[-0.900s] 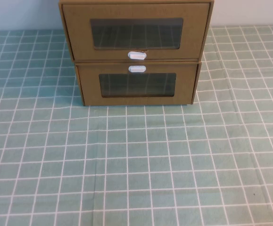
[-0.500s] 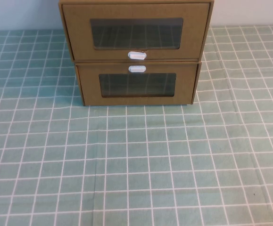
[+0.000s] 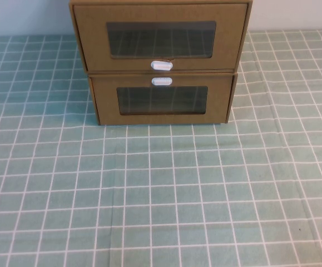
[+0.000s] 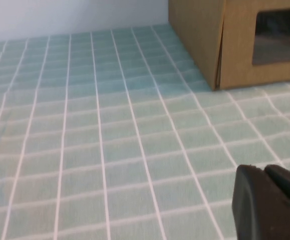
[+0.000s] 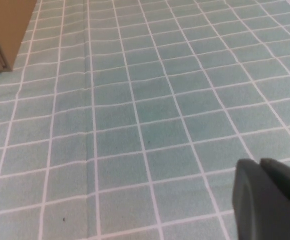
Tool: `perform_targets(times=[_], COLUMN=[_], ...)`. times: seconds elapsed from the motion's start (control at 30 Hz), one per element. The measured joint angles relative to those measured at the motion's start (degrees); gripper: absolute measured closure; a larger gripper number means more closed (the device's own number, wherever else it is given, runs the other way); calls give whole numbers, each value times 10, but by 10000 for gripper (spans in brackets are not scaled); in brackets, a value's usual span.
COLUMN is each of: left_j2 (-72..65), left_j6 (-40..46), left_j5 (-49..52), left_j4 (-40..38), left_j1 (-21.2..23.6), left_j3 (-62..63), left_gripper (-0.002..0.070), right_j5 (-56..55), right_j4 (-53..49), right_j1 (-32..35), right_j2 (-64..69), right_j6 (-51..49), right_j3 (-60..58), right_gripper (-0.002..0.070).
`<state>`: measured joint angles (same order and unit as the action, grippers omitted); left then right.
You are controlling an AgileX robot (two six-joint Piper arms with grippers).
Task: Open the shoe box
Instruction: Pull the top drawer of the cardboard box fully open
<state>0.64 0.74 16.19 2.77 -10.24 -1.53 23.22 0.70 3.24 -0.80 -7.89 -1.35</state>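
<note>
Nothing moved; shoe box (image 3: pixel 161 61) closed; left gripper (image 4: pixel 264 171), right gripper (image 5: pixel 260 164) fingers together, low over checked cloth (image 3: pixel 161 194)

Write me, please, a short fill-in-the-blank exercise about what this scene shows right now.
1. The shoe box is a stack of ___ cardboard drawers, both pushed in.
2. Each drawer front carries a small ___ handle.
3. The left end effector hangs low over the checked cloth off the box's left corner, touching ___.
4. The right end effector, low over the cloth off the box's right side, is ___ (open or shut).
Missing words: two; white; nothing; shut.
</note>
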Motion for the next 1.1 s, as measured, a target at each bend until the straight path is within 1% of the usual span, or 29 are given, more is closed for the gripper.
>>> perform_targets(times=[0.13, 0.27, 0.4, 0.5, 0.57, 0.67, 0.77, 0.87, 0.93, 1.0, 1.1], left_j2=[0, 0, 0, 0, 0, 0, 0, 0, 0, 0, 0], left_j6=[0, -7, -26, -41, -43, -43, -43, -45, -58, -88, -129], left_j5=[-41, -115, -214, -316, -362, -399, -404, -419, -447, -501, -619], left_j4=[0, 0, 0, 1, 1, 1, 1, 1, 1, 1, 2], left_j1=[0, 0, 0, 0, 0, 0, 0, 0, 0, 0, 0], left_j3=[0, 0, 0, 0, 0, 0, 0, 0, 0, 0, 0], left_gripper=[680, 680, 680, 680, 680, 680, 680, 680, 680, 680, 680], right_j5=[-37, -131, -283, -422, -519, -638, -716, -775, -788, -789, -786], right_j4=[0, 0, 0, 0, 0, 0, 0, 0, 0, -7, -18], right_j1=[0, 0, 0, 0, 0, 0, 0, 0, 0, 0, 0], right_j2=[0, 0, 0, 0, 0, 0, 0, 0, 0, 0, 0], right_j6=[0, 0, 0, 0, 0, 0, 0, 0, -3, -17, -51], right_j3=[0, 0, 0, 0, 0, 0, 0, 0, 1, 15, 61], right_gripper=[689, 689, 689, 689, 689, 689, 689, 689, 689, 689, 689])
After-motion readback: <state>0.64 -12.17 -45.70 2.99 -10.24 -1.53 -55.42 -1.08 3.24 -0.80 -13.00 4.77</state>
